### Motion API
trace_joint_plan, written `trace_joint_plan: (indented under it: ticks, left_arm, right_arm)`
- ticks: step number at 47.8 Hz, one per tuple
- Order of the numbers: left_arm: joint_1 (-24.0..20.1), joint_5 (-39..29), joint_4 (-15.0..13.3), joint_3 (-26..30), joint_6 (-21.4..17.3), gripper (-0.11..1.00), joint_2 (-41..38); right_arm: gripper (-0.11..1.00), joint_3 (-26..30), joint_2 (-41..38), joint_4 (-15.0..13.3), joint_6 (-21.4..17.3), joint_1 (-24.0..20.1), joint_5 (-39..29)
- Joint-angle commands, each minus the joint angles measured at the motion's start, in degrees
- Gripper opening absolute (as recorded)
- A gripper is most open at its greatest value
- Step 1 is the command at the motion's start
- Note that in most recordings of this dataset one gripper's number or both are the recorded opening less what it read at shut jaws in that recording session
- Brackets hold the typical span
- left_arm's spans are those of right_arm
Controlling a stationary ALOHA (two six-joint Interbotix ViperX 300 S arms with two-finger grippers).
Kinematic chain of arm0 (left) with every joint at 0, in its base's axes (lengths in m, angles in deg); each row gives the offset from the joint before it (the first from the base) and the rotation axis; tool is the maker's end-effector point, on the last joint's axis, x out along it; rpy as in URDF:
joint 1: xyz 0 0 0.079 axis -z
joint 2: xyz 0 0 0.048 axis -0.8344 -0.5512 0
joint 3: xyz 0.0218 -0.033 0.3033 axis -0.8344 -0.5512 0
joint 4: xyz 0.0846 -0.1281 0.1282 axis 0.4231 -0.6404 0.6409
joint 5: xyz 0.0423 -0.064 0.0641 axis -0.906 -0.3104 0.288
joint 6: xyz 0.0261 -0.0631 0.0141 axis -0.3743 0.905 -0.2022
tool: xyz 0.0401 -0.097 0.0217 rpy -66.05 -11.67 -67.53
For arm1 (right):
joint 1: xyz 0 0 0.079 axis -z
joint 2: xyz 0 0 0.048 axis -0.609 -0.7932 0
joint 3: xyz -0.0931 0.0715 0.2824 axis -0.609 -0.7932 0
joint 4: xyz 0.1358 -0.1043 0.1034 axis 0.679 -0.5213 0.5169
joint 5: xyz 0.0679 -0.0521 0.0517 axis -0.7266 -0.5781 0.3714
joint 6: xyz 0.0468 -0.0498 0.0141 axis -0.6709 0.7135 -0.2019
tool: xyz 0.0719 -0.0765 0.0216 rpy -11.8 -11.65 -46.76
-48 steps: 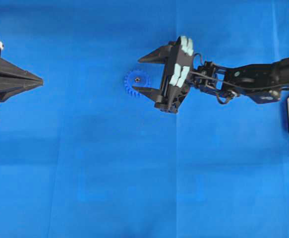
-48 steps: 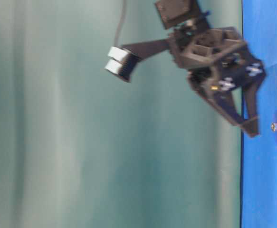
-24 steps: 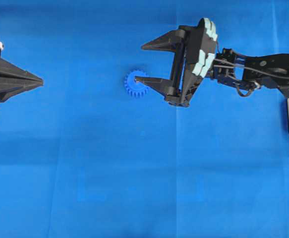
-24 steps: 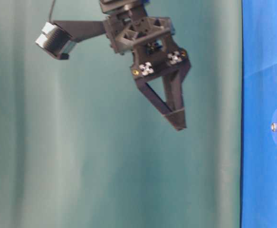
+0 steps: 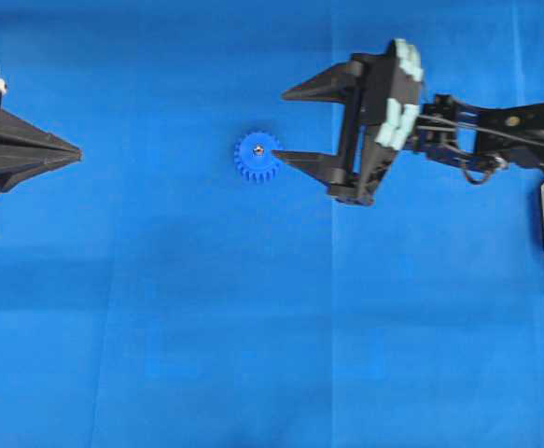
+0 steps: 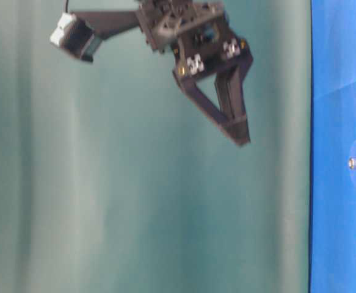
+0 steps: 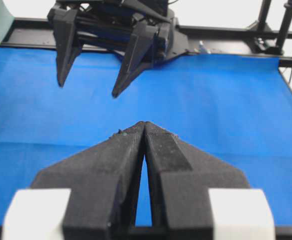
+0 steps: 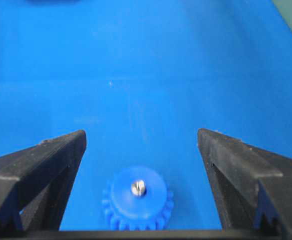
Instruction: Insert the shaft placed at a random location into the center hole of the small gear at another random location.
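Blue tabletop (image 5: 253, 327) bare but for one piece: small gear (image 5: 257, 158) lying flat left of centre, shaft (image 8: 138, 188) standing upright in its center hole (image 5: 258, 152), so insertion judged done and only a clean retreat left. Right hand (image 5: 295, 126) spread wide, empty, raised clear of the gear; best drawn straight back without dipping or brushing the teeth. Left hand (image 5: 74, 151) pinched shut on nothing at the left edge, best left parked.
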Motion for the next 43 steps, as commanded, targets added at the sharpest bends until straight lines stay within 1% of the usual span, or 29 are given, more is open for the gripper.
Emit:
trace_joint_plan:
  ticks: [1,15,22,31,43]
  left_arm:
    - [0.00,0.26,0.09,0.44,0.09,0.00,-0.18]
    - [0.00,0.26,0.18,0.26,0.09,0.00,-0.18]
    - [0.00,0.26,0.09,0.26,0.09,0.00,-0.18]
    - [-0.09,0.26,0.18,0.26,0.09,0.00,-0.18]
    - [0.00,0.26,0.09,0.18,0.09,0.00,-0.18]
  right_arm:
    - [0.83,-1.49,3.25,0.00,-0.09,-0.09,0.18]
    - [0.83,-9.49,12.92,0.09,-0.35,-0.35,-0.09]
    - [0.83,-12.04,16.87,0.09,-0.35,-0.35,-1.14]
    - [0.83,-13.54,19.95,0.18,-0.35,-0.35,-2.99]
    - [0.83,-13.54,20.04,0.09,-0.35,-0.35,-3.69]
